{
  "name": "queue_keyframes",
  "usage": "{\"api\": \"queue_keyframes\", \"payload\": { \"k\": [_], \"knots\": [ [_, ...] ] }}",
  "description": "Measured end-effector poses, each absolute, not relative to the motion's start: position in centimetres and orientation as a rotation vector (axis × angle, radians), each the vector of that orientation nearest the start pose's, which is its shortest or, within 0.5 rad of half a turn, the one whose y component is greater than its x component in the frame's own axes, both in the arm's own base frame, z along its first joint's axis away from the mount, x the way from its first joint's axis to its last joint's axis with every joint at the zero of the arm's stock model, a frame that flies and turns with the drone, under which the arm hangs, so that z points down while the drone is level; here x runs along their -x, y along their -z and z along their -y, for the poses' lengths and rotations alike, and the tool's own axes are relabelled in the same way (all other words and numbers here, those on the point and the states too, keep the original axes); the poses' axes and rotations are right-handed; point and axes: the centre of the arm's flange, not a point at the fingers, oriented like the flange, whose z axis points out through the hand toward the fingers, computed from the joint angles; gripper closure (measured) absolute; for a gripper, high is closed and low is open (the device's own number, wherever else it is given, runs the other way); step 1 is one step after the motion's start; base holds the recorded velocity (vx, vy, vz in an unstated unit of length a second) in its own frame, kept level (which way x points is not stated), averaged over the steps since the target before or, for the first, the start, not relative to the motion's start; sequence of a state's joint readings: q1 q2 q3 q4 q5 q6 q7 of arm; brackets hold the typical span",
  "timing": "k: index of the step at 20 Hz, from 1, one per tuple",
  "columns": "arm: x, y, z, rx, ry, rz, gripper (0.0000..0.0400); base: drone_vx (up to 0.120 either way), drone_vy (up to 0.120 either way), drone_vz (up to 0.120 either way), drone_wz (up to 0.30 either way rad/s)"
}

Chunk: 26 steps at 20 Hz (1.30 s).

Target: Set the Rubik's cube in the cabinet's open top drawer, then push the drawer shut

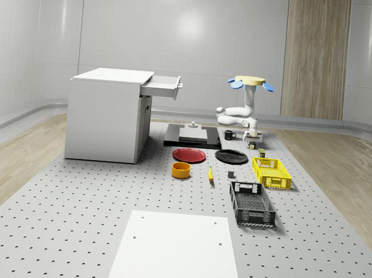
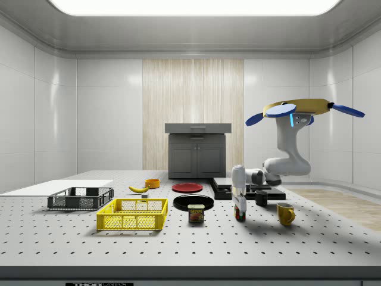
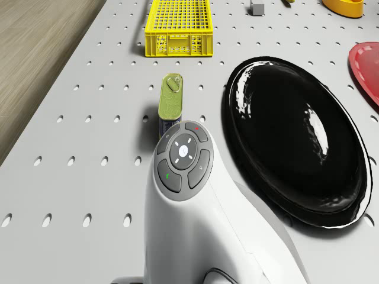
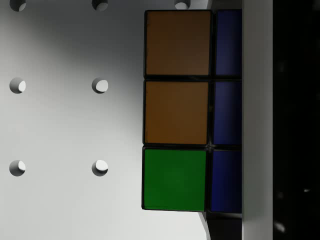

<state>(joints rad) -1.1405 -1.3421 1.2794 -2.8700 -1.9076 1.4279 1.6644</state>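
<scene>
Hovering drone (image 2: pixel 297 110) sets jaws (image 2: pixel 240 213) at Rubik's cube (image 4: pixel 192 110) edge.

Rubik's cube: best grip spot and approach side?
Come from straight above and take two opposite flat side faces at mid-height. The Rubik's cube sits flat on the table with its faces square, so a parallel grip seats flush; edges or corners would likely slip. The tool hangs right at it, and the drone hovers above the table beside it.
</scene>
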Motion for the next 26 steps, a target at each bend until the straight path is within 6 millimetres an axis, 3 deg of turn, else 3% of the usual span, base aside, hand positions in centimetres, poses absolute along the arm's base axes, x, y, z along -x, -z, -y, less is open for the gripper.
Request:
{"api": "queue_keyframes", "payload": {
  "k": [7,15,26],
  "knots": [
    [-30.7,-48.4,0.6,-0.004,-0.785,0.005,0.0079,0.0,0.0,0.103,0.0],
    [-30.7,-47.6,0.6,-0.005,-0.785,0.005,0.0079,0.0,-0.045,0.12,0.0],
    [-30.7,-47.5,0.6,-0.005,-0.785,0.006,0.008,0.0,-0.12,0.12,0.0]
  ]
}}
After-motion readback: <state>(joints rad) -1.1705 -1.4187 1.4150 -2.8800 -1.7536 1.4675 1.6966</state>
